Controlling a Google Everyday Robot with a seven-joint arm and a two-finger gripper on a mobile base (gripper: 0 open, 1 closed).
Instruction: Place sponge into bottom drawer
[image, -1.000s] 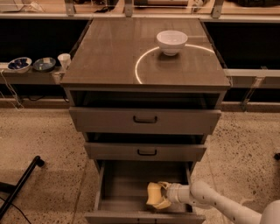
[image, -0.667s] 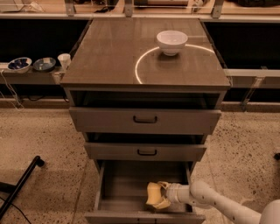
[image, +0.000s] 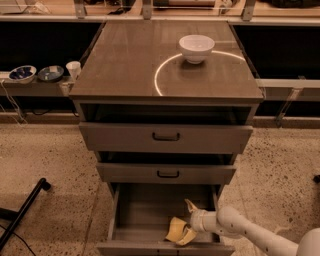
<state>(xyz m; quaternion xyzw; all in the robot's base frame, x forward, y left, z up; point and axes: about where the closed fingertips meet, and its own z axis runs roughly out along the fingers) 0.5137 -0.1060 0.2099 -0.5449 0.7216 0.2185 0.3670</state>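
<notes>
The bottom drawer (image: 142, 212) of the grey-brown cabinet is pulled out, showing its plain wooden interior. The pale yellow sponge (image: 175, 231) lies on the drawer floor near the front right. My gripper (image: 187, 221) reaches into the drawer from the right on its white arm, right beside the sponge. Its fingers are spread, with one yellowish fingertip (image: 190, 204) raised above the sponge and the other low against it. The sponge rests on the floor and is no longer pinched.
A white bowl (image: 196, 48) stands on the cabinet top (image: 125, 65). The two upper drawers (image: 166, 136) with dark handles are slightly ajar. Bowls and a cup (image: 73, 69) sit on a shelf at the left. A black pole (image: 25, 212) lies on the floor at the left.
The sponge was held between the fingers above the drawer floor. It now sits lower and nearer the drawer front, and the fingers have spread apart.
</notes>
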